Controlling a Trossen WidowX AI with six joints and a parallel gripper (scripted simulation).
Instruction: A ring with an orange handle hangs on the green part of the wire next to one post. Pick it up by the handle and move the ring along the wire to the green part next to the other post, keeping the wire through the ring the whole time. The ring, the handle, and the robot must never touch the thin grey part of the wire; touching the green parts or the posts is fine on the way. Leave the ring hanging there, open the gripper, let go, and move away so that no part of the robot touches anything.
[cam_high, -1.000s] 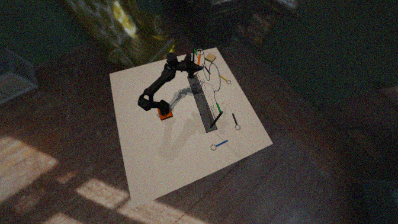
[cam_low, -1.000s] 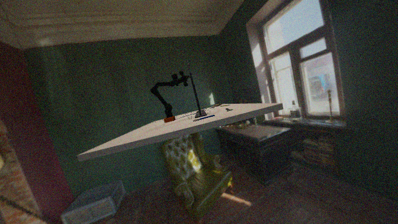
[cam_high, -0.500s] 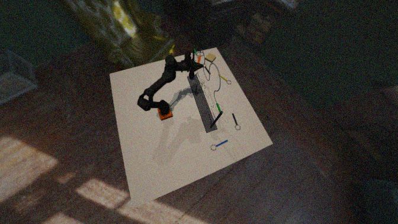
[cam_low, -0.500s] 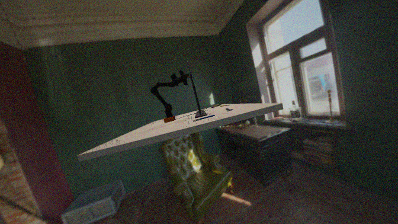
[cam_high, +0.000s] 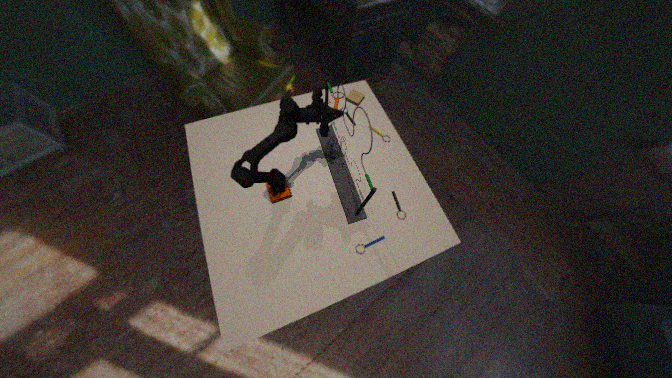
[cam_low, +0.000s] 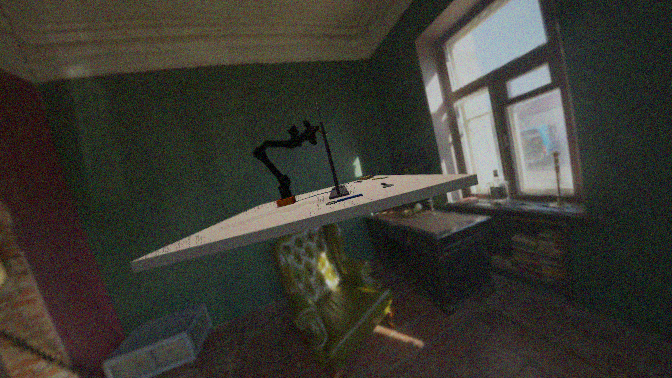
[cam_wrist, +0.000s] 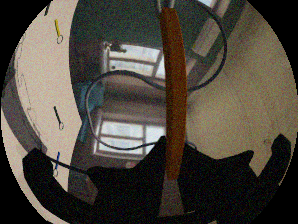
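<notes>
The orange handle (cam_high: 336, 103) (cam_wrist: 175, 90) stands up from my gripper (cam_high: 338, 113) (cam_wrist: 167, 139), which is shut on its lower end. The ring (cam_high: 338, 98) at its top is beside the far post's green wire part (cam_high: 329, 87) in the top view; the wrist view cuts most of it off. The wire appears to pass through the ring, but its clearance cannot be told. The thin grey wire (cam_high: 371, 135) (cam_wrist: 224, 50) winds to the other green part (cam_high: 369, 181) at the near post (cam_high: 366, 201). In the exterior view the gripper is dark beside a post (cam_low: 329, 162).
The grey base (cam_high: 341, 180) carries both posts. Loose ringed handles lie on the white table: yellow (cam_high: 378, 132) (cam_wrist: 57, 28), black (cam_high: 396, 201) (cam_wrist: 57, 115) and blue (cam_high: 374, 242) (cam_wrist: 58, 158). A tan block (cam_high: 355, 97) lies behind the wire.
</notes>
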